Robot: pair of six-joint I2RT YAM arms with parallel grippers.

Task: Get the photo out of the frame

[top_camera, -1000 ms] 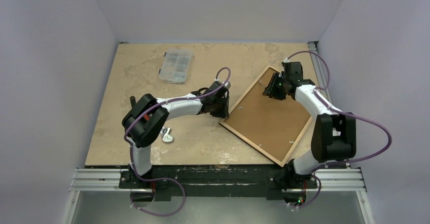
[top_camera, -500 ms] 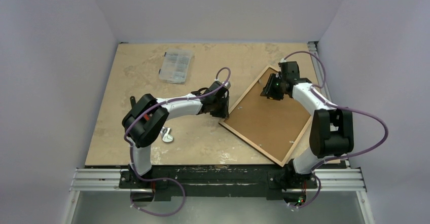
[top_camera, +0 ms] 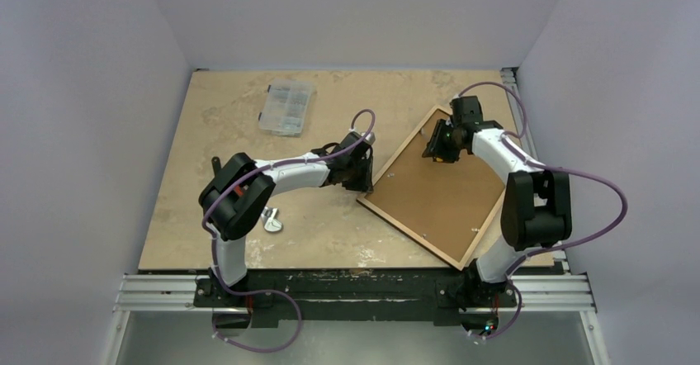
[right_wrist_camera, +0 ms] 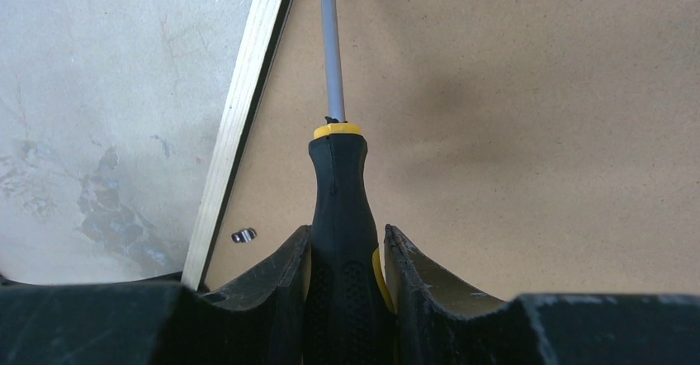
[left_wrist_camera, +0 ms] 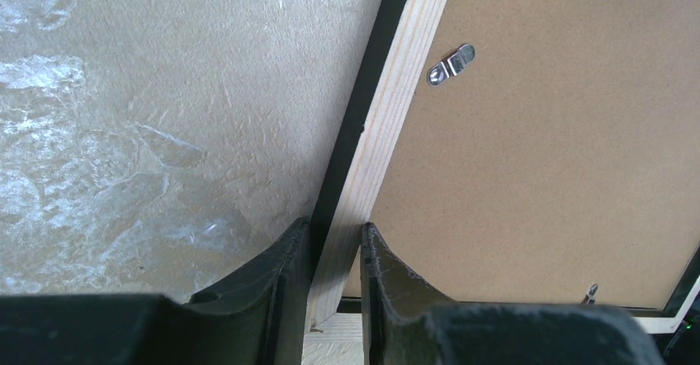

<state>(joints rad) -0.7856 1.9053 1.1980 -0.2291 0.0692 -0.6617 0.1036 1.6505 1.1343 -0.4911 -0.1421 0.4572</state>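
The frame (top_camera: pixel 409 234) lies face down on the table, its brown backing panel (top_camera: pixel 437 191) facing up. The photo is hidden under the backing. My left gripper (top_camera: pixel 363 185) is shut on the frame's pale wooden edge (left_wrist_camera: pixel 396 101) near its left corner, with one finger on each side of the edge in the left wrist view (left_wrist_camera: pixel 334 233). My right gripper (top_camera: pixel 436 146) is shut on a black and yellow screwdriver (right_wrist_camera: pixel 340 183). The screwdriver's shaft (right_wrist_camera: pixel 332 51) points over the backing toward the frame's far edge (right_wrist_camera: pixel 239 117).
Small metal retaining tabs sit on the backing near the edges (left_wrist_camera: pixel 451 64) (right_wrist_camera: pixel 243 235). A clear plastic parts box (top_camera: pixel 286 106) stands at the back left. A small pale metal piece (top_camera: pixel 271 220) lies by the left arm's base. Walls enclose the table.
My right gripper has moved a little left and farther along the frame's far corner with the screwdriver. The left arm and the frame have not moved.
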